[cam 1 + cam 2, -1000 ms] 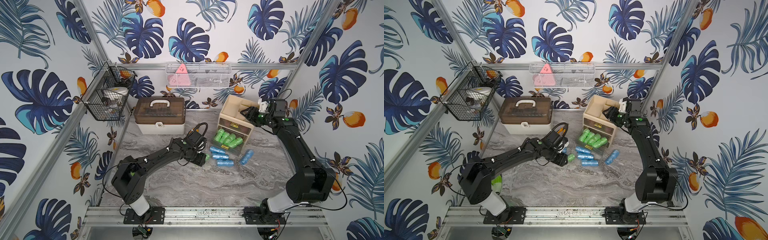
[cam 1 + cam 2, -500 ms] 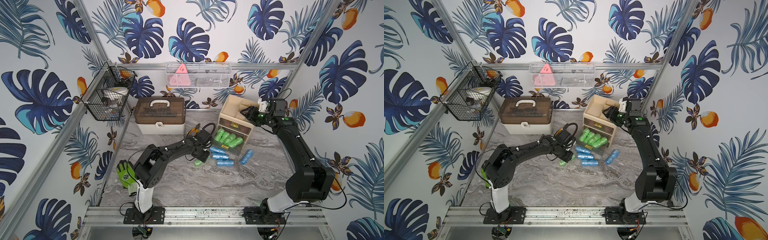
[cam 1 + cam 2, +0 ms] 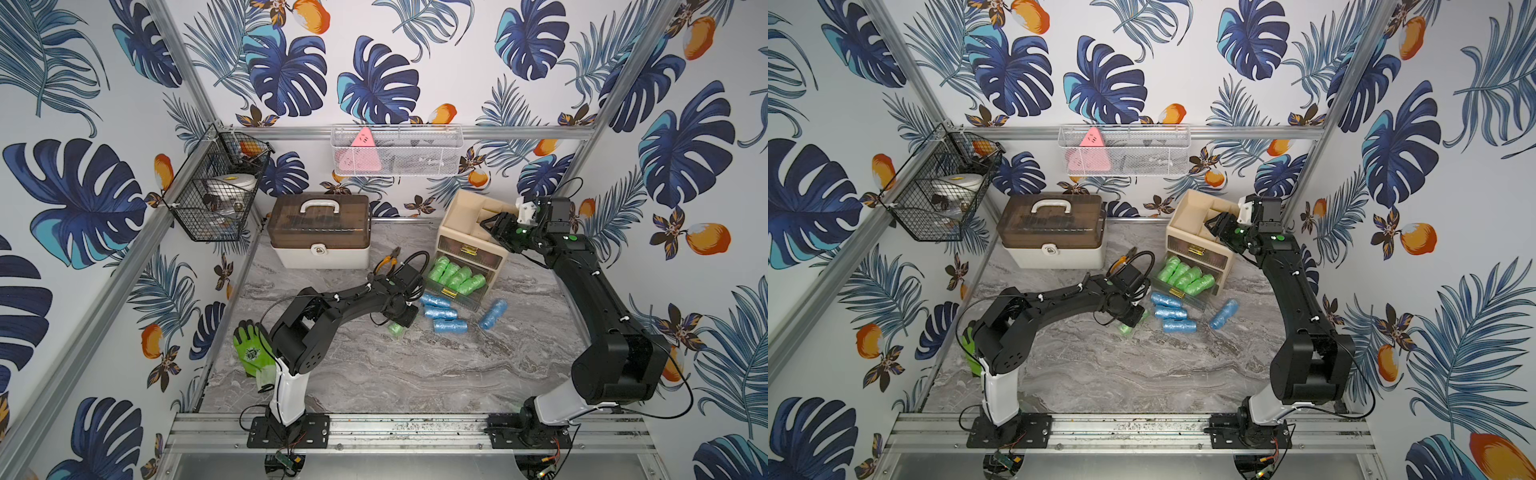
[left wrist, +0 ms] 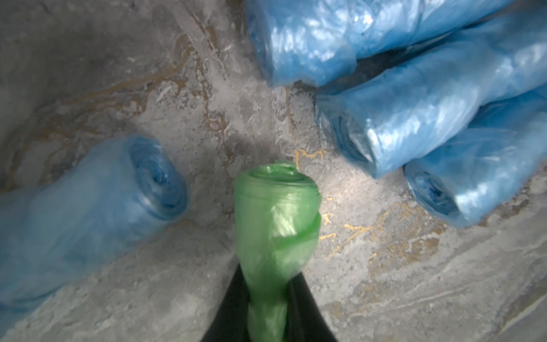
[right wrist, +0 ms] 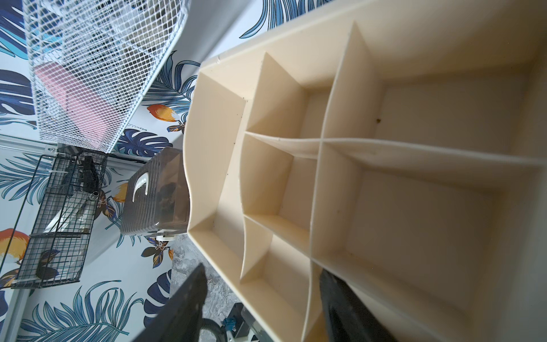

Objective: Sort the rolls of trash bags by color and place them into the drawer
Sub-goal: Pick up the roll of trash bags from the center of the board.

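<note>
My left gripper is shut on one end of a green roll, which sticks out ahead over the marble table. In both top views this gripper hangs low, left of the blue rolls lying in front of the drawer. One more blue roll lies apart. Several green rolls fill the open lower drawer of the cream drawer unit. My right gripper is open, its fingers either side of the front wall of the unit's divided top tray.
A brown-lidded case stands at the back left, with pliers beside it. A green-and-black glove lies by the left arm's base. A black wire basket and a white mesh basket hang on the walls.
My left gripper has closed on the green roll that lay on the table beside it, and the left arm has folded back, uncovering the glove. The right arm has not moved.
</note>
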{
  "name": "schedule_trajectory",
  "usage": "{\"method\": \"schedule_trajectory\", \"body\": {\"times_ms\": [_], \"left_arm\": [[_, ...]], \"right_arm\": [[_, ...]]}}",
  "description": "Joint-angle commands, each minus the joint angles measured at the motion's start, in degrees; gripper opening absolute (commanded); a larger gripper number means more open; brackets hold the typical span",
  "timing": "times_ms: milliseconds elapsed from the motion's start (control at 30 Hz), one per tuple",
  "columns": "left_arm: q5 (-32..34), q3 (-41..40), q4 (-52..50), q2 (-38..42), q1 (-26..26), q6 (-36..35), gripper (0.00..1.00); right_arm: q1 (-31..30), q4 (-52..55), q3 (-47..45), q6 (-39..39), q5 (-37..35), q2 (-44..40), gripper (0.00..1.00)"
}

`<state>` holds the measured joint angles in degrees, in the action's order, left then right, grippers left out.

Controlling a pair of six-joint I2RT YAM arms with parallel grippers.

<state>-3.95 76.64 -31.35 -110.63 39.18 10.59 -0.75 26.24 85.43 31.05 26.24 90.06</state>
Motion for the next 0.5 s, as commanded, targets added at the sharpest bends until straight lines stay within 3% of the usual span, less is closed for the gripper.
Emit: {"method": "schedule_trajectory", "body": {"times_ms": [0,267,467], "left_arm": [[-2.42,-1.89,-0.91,5.31,-0.01,2.19,0.19],[-14.07,-1.41,1.28,16.02,0.01,7.89,0.21],[-22.09,9.62,5.59,11.95,-0.04,10.68,0.21]], "right_arm": [[-0.08,2.81,-0.22,0.24,0.09,-0.13,0.63],[-0.11,2.61,0.18,0.66,0.62,-0.35,0.63],[-0.04,2.63,0.96,0.87,0.92,0.18,0.63]]}}
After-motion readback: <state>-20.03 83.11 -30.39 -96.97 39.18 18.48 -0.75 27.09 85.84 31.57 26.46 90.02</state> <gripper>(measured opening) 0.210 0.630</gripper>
